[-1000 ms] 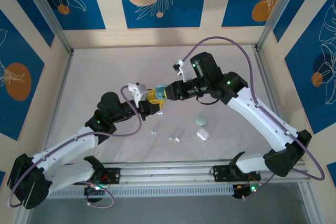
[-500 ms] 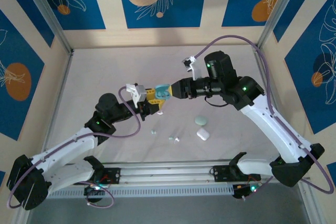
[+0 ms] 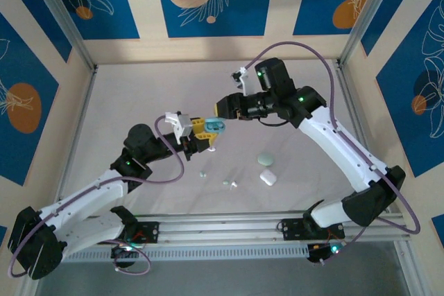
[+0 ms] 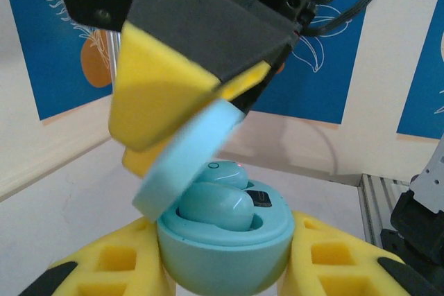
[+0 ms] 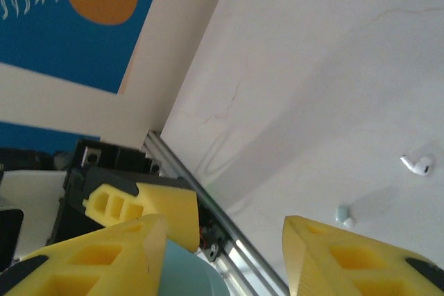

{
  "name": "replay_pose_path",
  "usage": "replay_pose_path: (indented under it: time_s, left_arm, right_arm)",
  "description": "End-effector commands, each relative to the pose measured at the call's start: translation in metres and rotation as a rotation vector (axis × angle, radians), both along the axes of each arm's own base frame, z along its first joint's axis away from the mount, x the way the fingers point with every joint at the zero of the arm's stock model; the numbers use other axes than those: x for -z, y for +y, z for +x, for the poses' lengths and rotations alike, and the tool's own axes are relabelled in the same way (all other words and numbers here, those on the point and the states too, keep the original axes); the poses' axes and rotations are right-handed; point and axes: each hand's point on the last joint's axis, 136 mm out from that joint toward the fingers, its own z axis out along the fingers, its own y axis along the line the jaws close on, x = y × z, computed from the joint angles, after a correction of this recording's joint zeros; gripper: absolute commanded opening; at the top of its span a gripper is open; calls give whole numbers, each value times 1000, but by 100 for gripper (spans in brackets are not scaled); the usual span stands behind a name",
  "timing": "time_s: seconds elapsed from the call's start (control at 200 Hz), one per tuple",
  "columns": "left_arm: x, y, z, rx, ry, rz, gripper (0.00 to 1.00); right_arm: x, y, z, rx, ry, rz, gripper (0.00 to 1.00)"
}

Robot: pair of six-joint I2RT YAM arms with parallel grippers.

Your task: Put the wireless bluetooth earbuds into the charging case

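My left gripper (image 3: 207, 129) is shut on the pale blue charging case (image 4: 225, 258), held above the table with its lid (image 4: 184, 164) half down. Two pale blue earbuds (image 4: 215, 206) sit in its wells. My right gripper (image 3: 223, 110) hovers just above and behind the case, jaws open; one of its yellow fingers (image 4: 163, 91) rests against the lid's top. In the right wrist view the lid (image 5: 182, 275) shows beside my right gripper's (image 5: 225, 254) left finger. Loose earbuds lie on the table: a white one (image 5: 418, 165) and a pale green one (image 5: 341, 214).
A pale green case (image 3: 264, 159) and a white case (image 3: 268, 177) lie on the table right of centre. Small earbuds (image 3: 202, 173) (image 3: 227, 184) lie near the front rail (image 3: 222, 227). Walls close the table at the back and sides.
My right gripper has opened wider and moved up a little. The left gripper has kept its hold on the case.
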Motion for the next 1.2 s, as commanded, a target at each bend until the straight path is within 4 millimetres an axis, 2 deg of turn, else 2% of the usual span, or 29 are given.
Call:
replay_pose_path:
  time_s: [0.0,0.165,0.295,0.435,0.615,0.71,0.88,0.935,1.045,1.135,1.196]
  left_arm:
    - [-19,4,-5,-4,-55,-43,30]
    - [-22,3,-6,3,-56,-51,30]
    - [-22,2,-5,3,-50,-57,30]
    - [-25,1,-4,9,-51,-69,30]
    - [-29,0,-4,16,-59,-75,30]
    - [-29,0,-4,14,-64,-72,31]
    - [-25,-2,-4,19,-63,-60,32]
    - [-24,-2,-4,23,-64,-56,32]
    - [-23,-5,-5,38,-64,-47,33]
    - [-23,-6,-5,45,-64,-40,33]
    - [-21,-6,-3,37,-64,-36,33]
  right_arm:
    - [-5,1,-32,-116,13,27,49]
    - [7,-9,-45,-106,53,65,52]
    - [7,-9,-47,-106,111,149,54]
    - [8,1,-52,-168,203,227,57]
    - [8,14,-58,-258,306,328,54]
    - [2,14,-55,-267,312,376,50]
    - [9,7,-42,-185,319,382,41]
    - [11,5,-39,-166,331,393,41]
    - [14,7,-35,-148,361,425,52]
    - [15,9,-33,-143,386,446,52]
    - [12,11,-32,-149,385,455,48]
